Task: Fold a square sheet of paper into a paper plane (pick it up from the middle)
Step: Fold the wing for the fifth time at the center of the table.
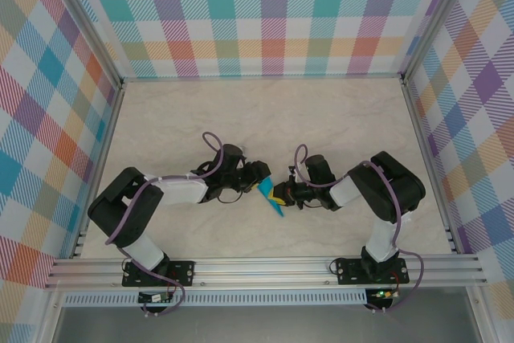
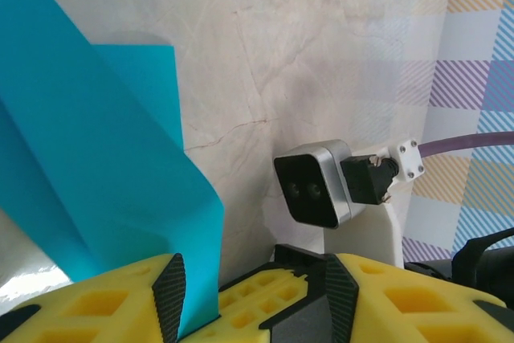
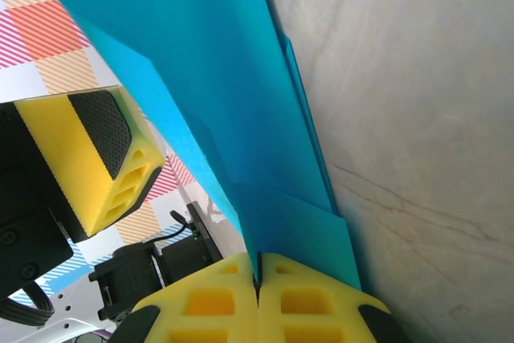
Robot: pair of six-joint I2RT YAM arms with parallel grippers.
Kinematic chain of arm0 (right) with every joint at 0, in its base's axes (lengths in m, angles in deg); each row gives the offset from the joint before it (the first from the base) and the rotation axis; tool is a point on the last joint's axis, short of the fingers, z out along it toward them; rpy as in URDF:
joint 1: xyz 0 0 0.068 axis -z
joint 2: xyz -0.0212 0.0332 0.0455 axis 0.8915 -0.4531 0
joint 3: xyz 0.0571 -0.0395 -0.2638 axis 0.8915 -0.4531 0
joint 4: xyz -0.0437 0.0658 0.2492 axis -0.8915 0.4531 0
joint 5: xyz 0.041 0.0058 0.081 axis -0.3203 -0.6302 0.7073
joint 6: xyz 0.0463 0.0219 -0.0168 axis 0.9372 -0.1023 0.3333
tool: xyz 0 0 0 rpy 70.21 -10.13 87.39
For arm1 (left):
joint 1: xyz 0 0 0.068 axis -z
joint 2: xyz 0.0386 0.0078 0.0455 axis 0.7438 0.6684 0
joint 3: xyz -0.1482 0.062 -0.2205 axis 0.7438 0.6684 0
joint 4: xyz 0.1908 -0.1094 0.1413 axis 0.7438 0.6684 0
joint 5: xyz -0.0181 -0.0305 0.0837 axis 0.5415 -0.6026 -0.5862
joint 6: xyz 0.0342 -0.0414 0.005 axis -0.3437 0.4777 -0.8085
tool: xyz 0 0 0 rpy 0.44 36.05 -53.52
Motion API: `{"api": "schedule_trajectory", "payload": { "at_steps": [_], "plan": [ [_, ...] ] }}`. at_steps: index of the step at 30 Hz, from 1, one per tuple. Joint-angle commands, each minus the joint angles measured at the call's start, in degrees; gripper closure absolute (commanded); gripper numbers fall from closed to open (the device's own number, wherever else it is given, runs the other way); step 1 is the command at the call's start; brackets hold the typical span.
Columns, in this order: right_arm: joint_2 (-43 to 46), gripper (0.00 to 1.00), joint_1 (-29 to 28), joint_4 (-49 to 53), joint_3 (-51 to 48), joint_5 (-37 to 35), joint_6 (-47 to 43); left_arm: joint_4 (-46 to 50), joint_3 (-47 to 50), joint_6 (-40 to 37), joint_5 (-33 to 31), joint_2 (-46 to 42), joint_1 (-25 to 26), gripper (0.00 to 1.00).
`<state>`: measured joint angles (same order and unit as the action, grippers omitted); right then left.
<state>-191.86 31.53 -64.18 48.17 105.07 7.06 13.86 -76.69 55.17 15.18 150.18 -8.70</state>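
Right wrist: paper [image 3: 201, 78], teal, thin, likely limp and easily creased; right fingers [image 3: 313, 303] pinching its layered end. Left fingers [image 2: 385, 299] spread around a flap; best gripped near the crease.

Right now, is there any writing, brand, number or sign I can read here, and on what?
None can be read. The teal paper is plain, the checked walls carry pattern alone, the wrist camera shows no legible mark, and the small boards by the arm bases are too small to tell.
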Motion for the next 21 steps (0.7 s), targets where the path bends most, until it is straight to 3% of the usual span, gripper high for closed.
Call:
{"api": "schedule_trajectory", "payload": {
  "at_steps": [1,12,21],
  "plan": [
    [-0.61,0.99,0.15,3.68,0.39,0.27,-1.46,-2.29,-1.62,-0.24,-0.84,1.59,0.8,0.48],
    [0.21,0.96,0.15,5.21,0.04,-1.04,-1.91,0.78,-4.28,-3.14,-3.1,6.93,0.81,0.48],
    [7.88,0.86,0.15,23.51,1.65,-6.24,-9.91,6.0,-4.79,-3.77,-4.11,8.46,0.68,0.49]
  ]
}}
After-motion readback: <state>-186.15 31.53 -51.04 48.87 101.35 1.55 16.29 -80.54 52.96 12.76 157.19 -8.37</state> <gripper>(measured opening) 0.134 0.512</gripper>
